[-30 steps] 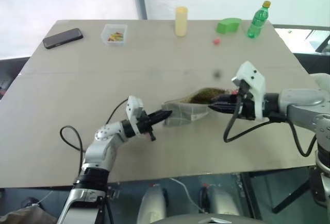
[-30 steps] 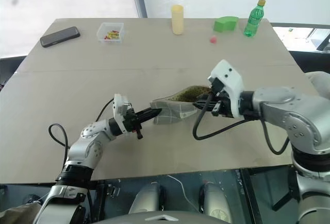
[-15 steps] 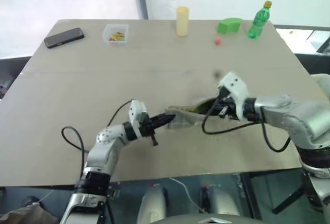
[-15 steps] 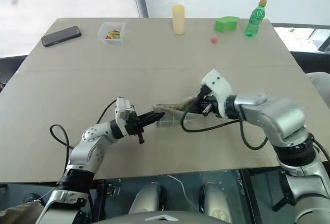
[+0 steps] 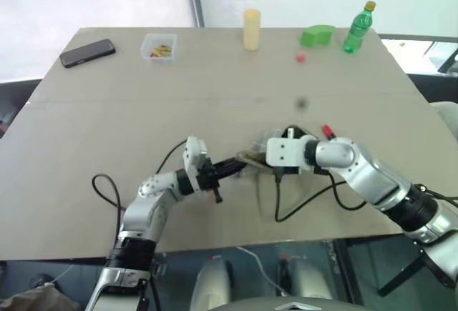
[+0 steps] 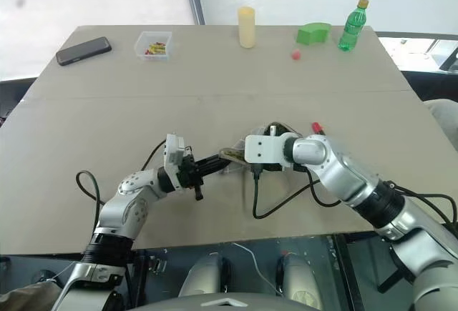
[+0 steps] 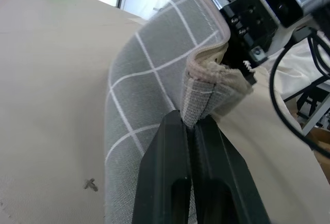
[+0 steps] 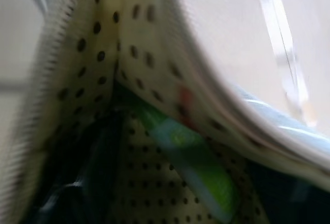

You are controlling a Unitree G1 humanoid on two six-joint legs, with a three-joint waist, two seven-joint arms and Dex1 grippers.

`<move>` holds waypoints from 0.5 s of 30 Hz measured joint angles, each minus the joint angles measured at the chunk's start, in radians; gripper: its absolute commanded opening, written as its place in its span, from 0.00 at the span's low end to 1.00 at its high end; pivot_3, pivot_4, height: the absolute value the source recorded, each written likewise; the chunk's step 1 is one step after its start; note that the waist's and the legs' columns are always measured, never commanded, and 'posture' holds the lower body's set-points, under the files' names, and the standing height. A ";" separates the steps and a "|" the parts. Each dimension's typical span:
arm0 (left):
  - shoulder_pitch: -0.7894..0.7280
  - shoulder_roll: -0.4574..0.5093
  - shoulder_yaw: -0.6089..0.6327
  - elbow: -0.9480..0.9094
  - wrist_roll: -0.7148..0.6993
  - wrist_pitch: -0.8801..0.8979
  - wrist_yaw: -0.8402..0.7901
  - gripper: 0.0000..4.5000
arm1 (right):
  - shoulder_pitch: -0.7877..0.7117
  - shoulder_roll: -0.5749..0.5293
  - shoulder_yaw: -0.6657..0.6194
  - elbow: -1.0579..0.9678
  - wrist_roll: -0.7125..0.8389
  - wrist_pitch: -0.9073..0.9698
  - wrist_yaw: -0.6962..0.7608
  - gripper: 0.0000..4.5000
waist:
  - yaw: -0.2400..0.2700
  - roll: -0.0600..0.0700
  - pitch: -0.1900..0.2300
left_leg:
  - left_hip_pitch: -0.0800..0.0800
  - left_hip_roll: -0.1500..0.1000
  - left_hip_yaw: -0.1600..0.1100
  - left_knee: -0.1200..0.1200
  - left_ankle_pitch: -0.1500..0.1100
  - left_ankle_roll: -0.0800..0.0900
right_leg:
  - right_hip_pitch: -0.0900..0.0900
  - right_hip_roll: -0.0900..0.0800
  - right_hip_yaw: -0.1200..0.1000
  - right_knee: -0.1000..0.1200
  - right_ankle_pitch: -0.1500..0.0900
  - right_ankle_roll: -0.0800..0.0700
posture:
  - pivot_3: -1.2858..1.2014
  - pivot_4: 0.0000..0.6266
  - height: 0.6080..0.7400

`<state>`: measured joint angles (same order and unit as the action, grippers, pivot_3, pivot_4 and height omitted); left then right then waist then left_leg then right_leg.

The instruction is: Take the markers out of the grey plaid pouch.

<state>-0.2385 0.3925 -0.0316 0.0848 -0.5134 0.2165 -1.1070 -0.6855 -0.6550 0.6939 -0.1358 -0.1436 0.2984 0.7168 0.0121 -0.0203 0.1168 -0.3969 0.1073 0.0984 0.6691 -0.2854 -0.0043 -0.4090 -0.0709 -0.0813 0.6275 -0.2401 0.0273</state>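
A: Pouch (image 7: 149,116) lies mid-desk (image 5: 107,125), why pinched?
B: Left end effector (image 7: 190,126) clamps its edge, steadying it. Right end effector's spread I cannot tell; green marker (image 8: 191,167) sits inside.

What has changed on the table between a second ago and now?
The right end effector swung in from the pouch's right side, rolled over and came down to the mouth of the grey plaid pouch, where a green marker lies inside. A red-tipped marker now shows beside that arm. The left end effector stays clamped on the pouch's edge. The phone and green bottle are unmoved.
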 measured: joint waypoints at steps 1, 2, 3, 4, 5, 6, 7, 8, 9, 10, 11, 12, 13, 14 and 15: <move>0.000 -0.001 0.000 -0.003 0.000 0.003 0.001 0.00 | 0.000 0.010 0.004 0.025 -0.021 -0.030 0.010 0.77 | 0.001 0.000 0.000 | 0.000 0.000 0.000 0.000 0.000 0.000 | 0.000 0.000 0.000 0.000 0.000 0.000 | 0.52 0.24 1.00; 0.000 -0.001 0.002 -0.007 0.000 0.010 0.002 0.00 | -0.011 0.034 0.014 0.073 -0.057 -0.071 0.012 0.77 | 0.000 0.000 0.000 | 0.000 0.000 0.001 0.000 0.000 0.000 | 0.000 0.000 0.000 0.000 0.000 0.000 | 0.52 0.24 1.00; -0.002 -0.006 0.002 -0.013 -0.001 0.016 0.004 0.00 | -0.026 0.057 0.017 0.113 -0.087 -0.110 0.012 0.77 | -0.002 0.000 0.000 | 0.000 0.000 0.001 0.000 0.000 0.000 | 0.000 0.000 0.000 0.000 0.000 0.000 | 0.52 0.24 1.00; -0.003 -0.009 0.003 -0.022 -0.001 0.019 0.007 0.00 | -0.041 0.074 0.021 0.149 -0.114 -0.141 0.011 0.77 | -0.004 0.000 0.000 | 0.001 0.000 0.001 0.000 0.000 0.000 | 0.000 0.000 0.000 0.000 0.000 0.000 | 0.52 0.24 1.00; -0.003 -0.012 0.003 -0.031 -0.001 0.023 0.014 0.00 | -0.059 0.099 0.024 0.196 -0.138 -0.170 0.009 0.77 | -0.007 -0.001 -0.001 | 0.002 0.000 0.001 0.000 0.000 0.000 | 0.001 0.000 0.000 0.001 0.000 0.000 | 0.52 0.24 1.00; -0.003 -0.015 0.003 -0.041 -0.001 0.024 0.019 0.00 | -0.076 0.121 0.028 0.235 -0.162 -0.196 0.005 0.77 | -0.012 -0.001 -0.001 | 0.003 0.000 0.001 0.000 0.000 0.000 | 0.001 0.000 0.000 0.002 0.000 0.000 | 0.52 0.24 1.00; -0.001 -0.019 0.001 -0.052 -0.001 0.026 0.022 0.00 | -0.092 0.141 0.033 0.271 -0.183 -0.223 -0.002 0.77 | -0.016 -0.001 -0.001 | 0.005 0.000 0.001 0.001 0.000 -0.001 | 0.003 0.000 0.000 0.003 0.000 0.000 | 0.52 0.24 1.00; 0.006 -0.021 0.001 -0.063 0.000 0.027 0.025 0.00 | -0.105 0.162 0.035 0.310 -0.203 -0.253 -0.006 0.77 | -0.021 -0.002 -0.001 | 0.007 0.000 0.001 0.000 0.001 -0.001 | 0.004 0.000 0.000 0.003 0.000 0.000 | 0.52 0.24 1.00; 0.010 -0.022 0.000 -0.067 0.001 0.027 0.028 0.00 | -0.110 0.173 0.034 0.333 -0.214 -0.274 -0.009 0.77 | -0.024 -0.002 -0.002 | 0.010 0.001 0.001 0.000 0.001 -0.001 | 0.007 0.000 0.001 0.003 0.000 0.000 | 0.52 0.24 1.00; 0.016 -0.021 0.000 -0.070 0.001 0.027 0.034 0.00 | -0.114 0.187 0.034 0.360 -0.224 -0.294 -0.012 0.77 | -0.027 -0.002 -0.001 | 0.014 0.001 0.002 0.000 0.001 -0.001 | 0.011 0.000 0.001 0.003 0.000 0.000 | 0.52 0.24 1.00; 0.022 -0.021 0.001 -0.075 0.003 0.027 0.039 0.00 | -0.121 0.200 0.034 0.390 -0.237 -0.319 -0.013 0.77 | -0.029 -0.002 -0.001 | 0.017 0.001 0.002 0.000 0.000 -0.001 | 0.014 0.000 0.001 0.003 0.000 0.000 | 0.52 0.24 1.00; 0.028 -0.022 0.001 -0.076 0.003 0.027 0.042 0.00 | -0.128 0.208 0.034 0.412 -0.246 -0.339 -0.014 0.77 | -0.031 -0.002 -0.002 | 0.019 0.001 0.002 0.000 0.000 -0.001 | 0.015 0.000 0.002 0.004 0.000 0.000 | 0.52 0.24 1.00; 0.035 -0.024 0.001 -0.076 0.005 0.027 0.046 0.00 | -0.140 0.223 0.033 0.451 -0.258 -0.371 -0.019 0.77 | -0.032 -0.003 -0.003 | 0.019 0.001 0.002 0.000 0.000 -0.001 | 0.015 0.000 0.002 0.006 0.000 0.000 | 0.52 0.24 1.00; 0.038 -0.025 0.001 -0.076 0.007 0.026 0.049 0.00 | -0.146 0.231 0.033 0.474 -0.266 -0.391 -0.021 0.77 | -0.033 -0.004 -0.004 | 0.020 0.001 0.002 0.000 0.000 -0.001 | 0.015 0.000 0.003 0.007 0.000 0.000 | 0.52 0.24 1.00; 0.042 -0.026 0.001 -0.076 0.011 0.024 0.055 0.00 | -0.153 0.241 0.033 0.502 -0.272 -0.415 -0.022 0.77 | -0.033 -0.005 -0.005 | 0.021 0.001 0.002 0.000 0.000 0.000 | 0.015 0.000 0.003 0.008 0.000 0.000 | 0.52 0.24 1.00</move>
<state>-0.1969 0.3670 -0.0303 0.0086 -0.5021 0.2403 -1.0522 -0.8384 -0.4141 0.7265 0.3660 -0.4157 -0.1166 0.6950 -0.0211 -0.0250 0.1117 -0.3757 0.1083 0.1003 0.6690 -0.2853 -0.0042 -0.3943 -0.0709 -0.0779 0.6359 -0.2404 0.0270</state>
